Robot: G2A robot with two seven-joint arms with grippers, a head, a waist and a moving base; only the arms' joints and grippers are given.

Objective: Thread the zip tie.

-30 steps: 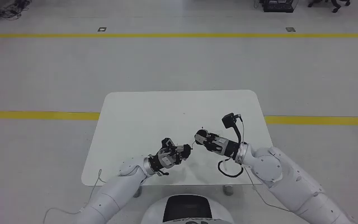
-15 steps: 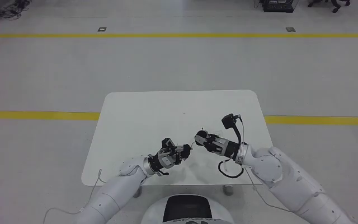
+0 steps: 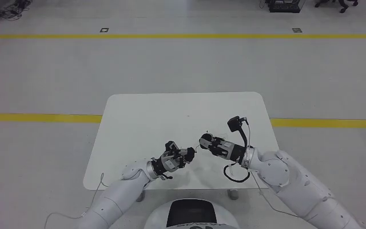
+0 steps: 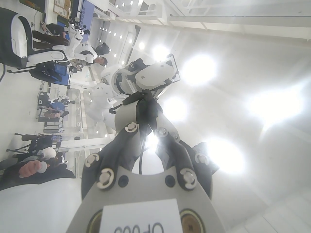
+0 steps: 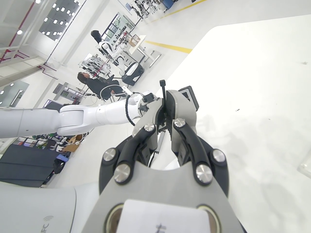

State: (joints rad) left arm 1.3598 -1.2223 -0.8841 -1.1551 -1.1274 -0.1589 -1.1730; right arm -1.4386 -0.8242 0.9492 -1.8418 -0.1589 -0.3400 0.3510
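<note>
Black zip tie (image 5: pixel 162 83) is being held in both closed jaws, head poking beyond the right gripper (image 5: pixel 166 109), strap pinched inside the left gripper (image 4: pixel 145 112), with threading apparently not yet done.

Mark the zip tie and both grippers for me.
zip tie (image 5: pixel 162 83), right wrist view, on its head.
right gripper (image 5: pixel 166 101), right wrist view, midway between fingertips.
left gripper (image 4: pixel 145 103), left wrist view, midway between fingertips.
</note>
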